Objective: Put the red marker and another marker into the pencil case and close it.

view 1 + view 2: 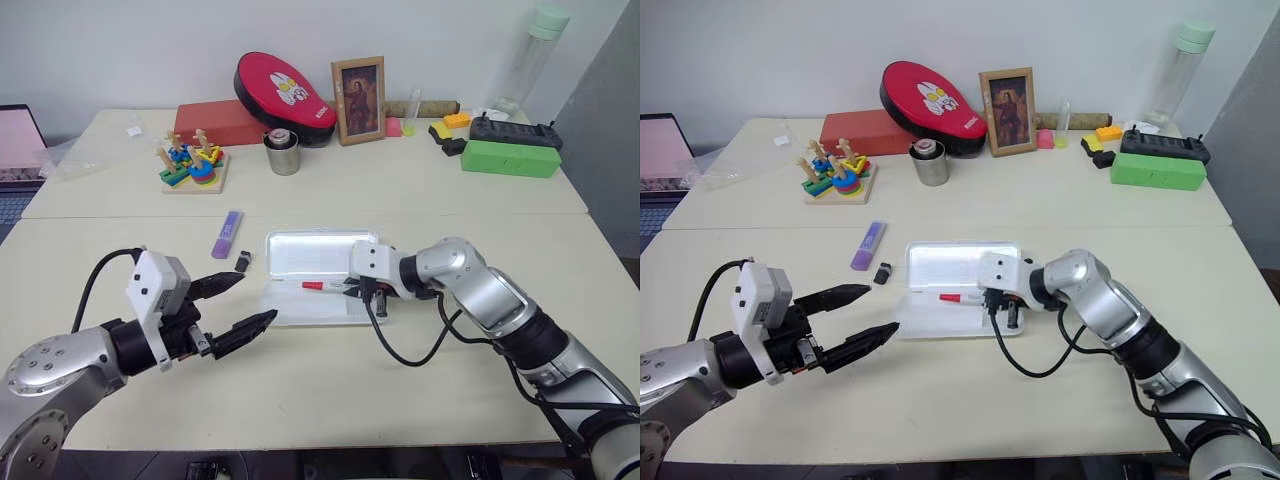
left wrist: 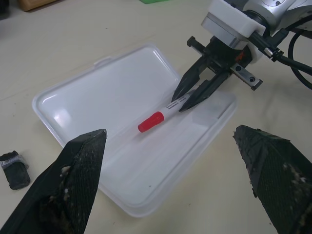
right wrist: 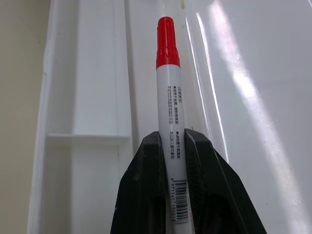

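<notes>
The pencil case (image 1: 300,243) lies open on the table, a white plastic box with its lid flat toward the far side. My right gripper (image 1: 352,288) is shut on the white barrel of the red marker (image 2: 161,117), holding it low over the case's inside with the red cap pointing left. Whether the cap touches the plastic I cannot tell. The other marker, a light-purple highlighter (image 1: 228,233), lies on the table left of the case. My left gripper (image 1: 256,298) hovers open and empty at the case's front left corner.
A tiny black object (image 1: 243,261) lies between the highlighter and the case. At the back stand a stacking toy (image 1: 192,165), a metal cup (image 1: 283,152), a red pouch (image 1: 285,95), a picture frame (image 1: 359,100) and a green box (image 1: 510,157).
</notes>
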Tool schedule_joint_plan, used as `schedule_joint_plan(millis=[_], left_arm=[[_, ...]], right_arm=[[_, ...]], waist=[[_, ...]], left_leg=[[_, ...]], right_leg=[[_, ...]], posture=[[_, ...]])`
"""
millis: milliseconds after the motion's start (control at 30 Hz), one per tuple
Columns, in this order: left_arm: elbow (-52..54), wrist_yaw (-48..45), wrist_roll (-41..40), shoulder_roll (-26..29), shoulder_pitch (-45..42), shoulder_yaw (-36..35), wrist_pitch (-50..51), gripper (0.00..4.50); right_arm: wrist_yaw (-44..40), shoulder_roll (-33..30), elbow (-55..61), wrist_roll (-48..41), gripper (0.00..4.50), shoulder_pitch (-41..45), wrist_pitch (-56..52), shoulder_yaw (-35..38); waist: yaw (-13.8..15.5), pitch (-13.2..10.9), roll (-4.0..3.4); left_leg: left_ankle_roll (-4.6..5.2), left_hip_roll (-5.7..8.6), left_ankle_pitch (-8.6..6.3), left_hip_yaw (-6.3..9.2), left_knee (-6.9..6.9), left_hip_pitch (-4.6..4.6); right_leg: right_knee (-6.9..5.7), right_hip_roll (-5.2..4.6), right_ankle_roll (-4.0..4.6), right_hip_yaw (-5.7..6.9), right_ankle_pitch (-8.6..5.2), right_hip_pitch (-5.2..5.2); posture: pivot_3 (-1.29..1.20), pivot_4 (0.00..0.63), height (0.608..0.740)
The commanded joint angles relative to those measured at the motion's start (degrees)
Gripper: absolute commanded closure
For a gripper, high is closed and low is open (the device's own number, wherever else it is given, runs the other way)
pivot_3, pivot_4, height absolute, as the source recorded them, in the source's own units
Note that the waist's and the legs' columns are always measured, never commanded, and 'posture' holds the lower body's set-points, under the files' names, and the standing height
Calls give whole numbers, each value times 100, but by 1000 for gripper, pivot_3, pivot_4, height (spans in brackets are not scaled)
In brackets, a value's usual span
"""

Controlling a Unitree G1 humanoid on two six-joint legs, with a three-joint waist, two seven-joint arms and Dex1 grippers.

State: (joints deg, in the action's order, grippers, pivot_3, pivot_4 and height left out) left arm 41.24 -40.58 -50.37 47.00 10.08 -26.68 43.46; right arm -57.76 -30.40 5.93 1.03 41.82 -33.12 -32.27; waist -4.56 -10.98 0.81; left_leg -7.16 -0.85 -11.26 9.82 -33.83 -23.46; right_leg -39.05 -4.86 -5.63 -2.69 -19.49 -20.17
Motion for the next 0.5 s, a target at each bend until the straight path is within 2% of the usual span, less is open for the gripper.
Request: schedule_joint_plan(millis=[33, 200, 267, 300, 500], left_arm=[[1, -36, 8, 71, -109, 46, -97, 0], [-61, -60, 21, 110, -198, 101, -97, 0], [-67, -63, 19, 123, -215, 114, -94, 0], [-70, -63, 20, 127, -222, 120, -92, 0], [-80, -90, 19, 176, -253, 143, -78, 0]], right_arm=[[-115, -30, 253, 27, 4252, -56, 26, 24], [-191, -16, 408, -48, 4252, -137, -92, 54], [-185, -7, 445, -46, 3543, -155, -118, 64], [-180, -1, 453, -44, 3443, -159, -127, 72], [-118, 105, 509, -117, 2074, -95, -213, 246]], waist=[[1, 0, 0], [2, 0, 0], [2, 0, 0], [2, 0, 0], [1, 0, 0]], left_leg=[[0, 0, 0, 0, 0, 0], [0, 0, 0, 0, 0, 0], [0, 0, 0, 0, 0, 0], [0, 0, 0, 0, 0, 0], [0, 0, 0, 0, 0, 0]], right_leg=[[0, 0, 0, 0, 0, 0], [1, 0, 0, 0, 0, 0], [1, 0, 0, 0, 0, 1], [0, 0, 0, 0, 0, 0], [0, 0, 0, 0, 0, 1]], posture=[[0, 150, 740], [0, 150, 740], [0, 150, 740], [0, 150, 740], [0, 150, 740]])
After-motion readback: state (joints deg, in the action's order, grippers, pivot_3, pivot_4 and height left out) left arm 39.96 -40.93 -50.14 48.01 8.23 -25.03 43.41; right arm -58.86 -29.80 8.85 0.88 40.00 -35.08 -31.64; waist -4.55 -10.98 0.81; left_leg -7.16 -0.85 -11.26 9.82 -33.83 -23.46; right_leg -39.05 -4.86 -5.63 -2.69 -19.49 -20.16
